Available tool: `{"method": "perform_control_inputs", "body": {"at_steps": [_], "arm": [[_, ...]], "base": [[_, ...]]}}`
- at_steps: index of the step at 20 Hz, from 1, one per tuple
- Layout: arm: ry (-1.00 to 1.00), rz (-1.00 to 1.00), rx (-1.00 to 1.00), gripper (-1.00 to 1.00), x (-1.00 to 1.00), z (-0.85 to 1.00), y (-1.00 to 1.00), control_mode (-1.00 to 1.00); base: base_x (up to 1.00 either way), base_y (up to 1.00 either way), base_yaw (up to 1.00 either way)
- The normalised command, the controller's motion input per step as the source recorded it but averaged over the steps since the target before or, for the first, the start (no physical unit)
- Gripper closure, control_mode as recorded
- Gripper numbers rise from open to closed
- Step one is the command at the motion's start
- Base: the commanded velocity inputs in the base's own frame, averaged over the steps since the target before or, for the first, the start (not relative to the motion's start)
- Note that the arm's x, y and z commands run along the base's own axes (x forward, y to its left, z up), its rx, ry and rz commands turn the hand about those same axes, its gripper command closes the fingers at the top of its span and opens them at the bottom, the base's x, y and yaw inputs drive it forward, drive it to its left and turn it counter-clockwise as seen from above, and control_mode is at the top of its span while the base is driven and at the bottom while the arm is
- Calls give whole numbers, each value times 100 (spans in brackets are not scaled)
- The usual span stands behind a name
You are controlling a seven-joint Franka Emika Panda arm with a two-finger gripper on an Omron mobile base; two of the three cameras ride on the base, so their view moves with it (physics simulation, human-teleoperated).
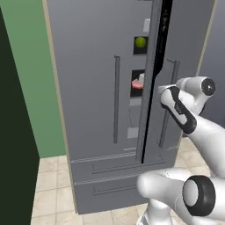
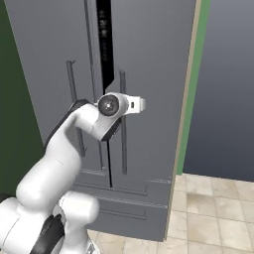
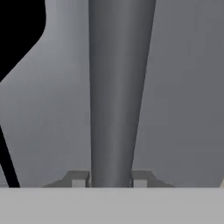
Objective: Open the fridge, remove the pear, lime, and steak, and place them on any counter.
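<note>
The tall grey fridge (image 1: 88,88) fills the view ahead. Its right door stands slightly ajar. Through the gap a yellow-green lime (image 1: 140,42) rests on an upper shelf, and the pink-red steak (image 1: 137,84) lies on a shelf below it. The pear is hidden and the counter is out of view. My gripper (image 3: 110,179) is shut on the right door's vertical bar handle (image 3: 116,87), with one fingertip (image 3: 78,179) on each side of the bar. From the base views, the hand (image 2: 131,104) sits at mid-height on that handle (image 1: 169,114).
The left door's handle (image 1: 116,99) hangs untouched. Two lower drawers (image 1: 114,176) are closed. A green wall (image 1: 30,88) and a dark panel flank the fridge on the left. Beige floor tiles (image 2: 213,213) lie open to the right.
</note>
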Motion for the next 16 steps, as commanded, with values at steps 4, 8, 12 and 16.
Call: {"method": "perform_control_inputs", "body": {"at_steps": [4,8,12,16], "arm": [[2,10,-8,100,-100,-25,-91,-100],[2,17,-9,100,-83,-24,-90,-100],[2,35,-1,-100,4,-29,-18,-100],[2,45,0,-100,9,-36,-7,-100]], "base": [[0,0,0],[0,0,0],[0,0,0],[0,0,0]]}}
